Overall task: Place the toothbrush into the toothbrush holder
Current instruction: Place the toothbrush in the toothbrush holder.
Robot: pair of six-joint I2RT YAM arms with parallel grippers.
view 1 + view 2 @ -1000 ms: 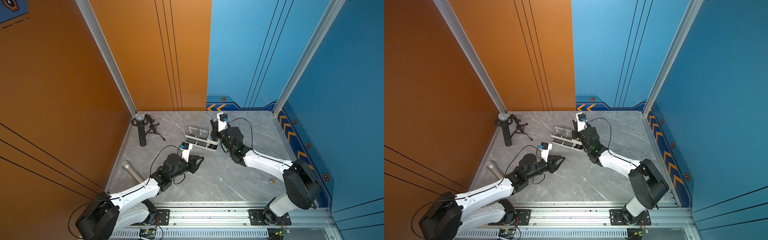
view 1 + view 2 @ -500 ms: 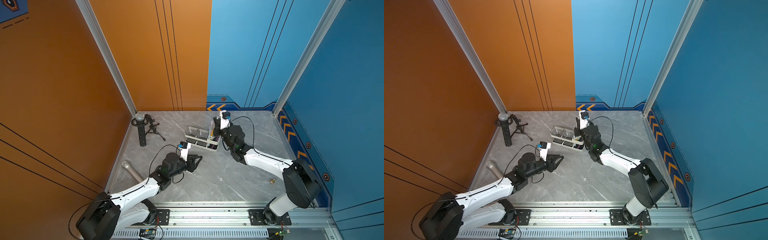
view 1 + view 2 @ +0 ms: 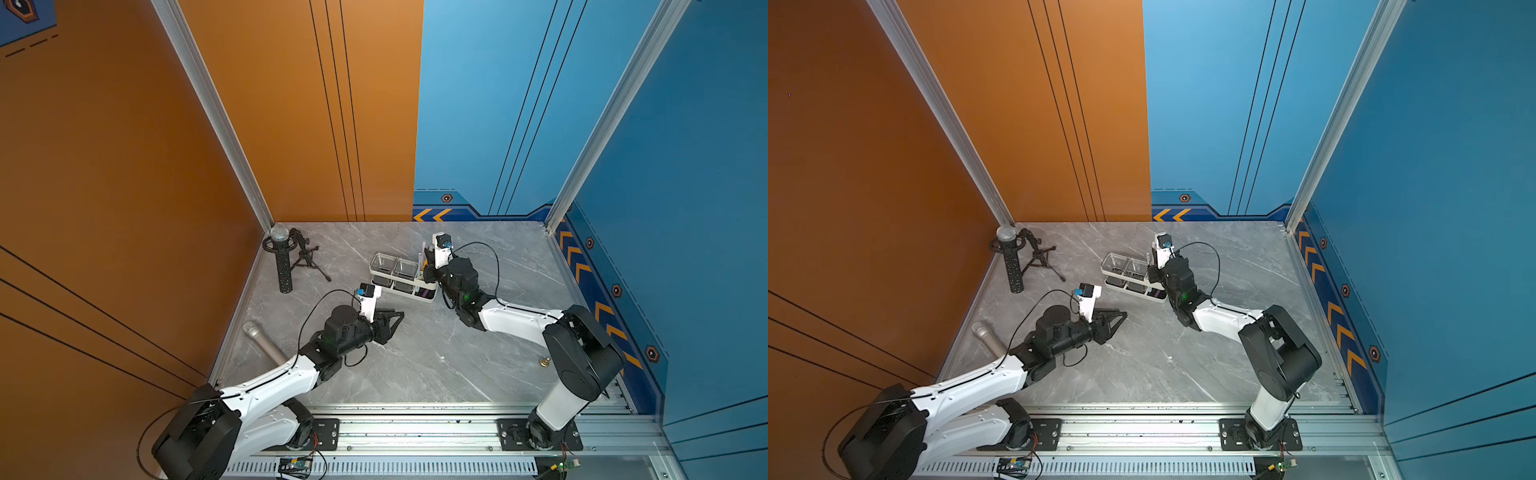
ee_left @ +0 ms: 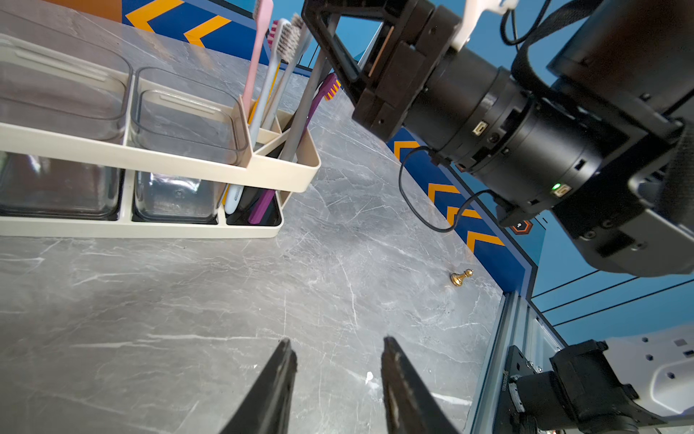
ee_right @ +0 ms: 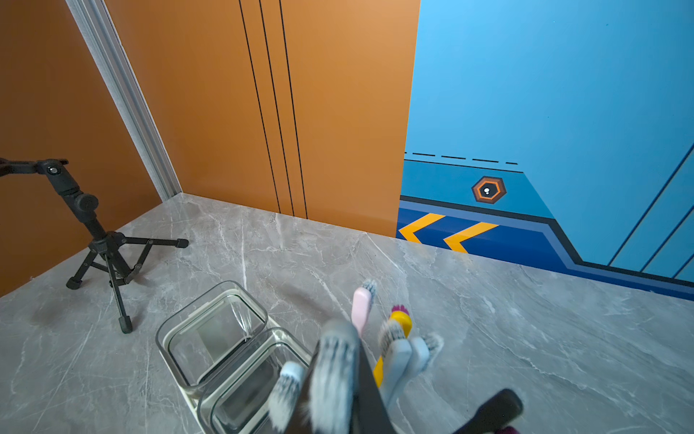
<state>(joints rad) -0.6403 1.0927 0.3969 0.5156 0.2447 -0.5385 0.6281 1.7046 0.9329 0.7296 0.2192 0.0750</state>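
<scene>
The white toothbrush holder (image 3: 399, 291) (image 3: 1133, 291) (image 4: 150, 158) stands mid-table with two clear cups and an end compartment that has several toothbrushes (image 4: 255, 56) standing in it. My right gripper (image 3: 430, 272) (image 3: 1154, 272) (image 4: 323, 49) (image 5: 338, 398) hangs over that compartment, shut on a grey toothbrush (image 4: 306, 101) (image 5: 334, 364). The brush stands bristles up, and its handle's lower end dips inside the compartment rim. My left gripper (image 3: 397, 318) (image 3: 1121, 316) (image 4: 336, 353) hovers low over the table in front of the holder. It is open with nothing between its fingers.
A black tripod microphone stand (image 3: 307, 257) (image 5: 105, 248) and a black perforated tube (image 3: 284, 266) stand at the back left. A silver microphone (image 3: 262, 340) lies by the left wall. A small gold pawn (image 3: 544, 362) (image 4: 461, 277) stands near the right arm's base.
My right gripper has come down with the toothbrush toward the holder's end compartment. The left arm has hardly moved.
</scene>
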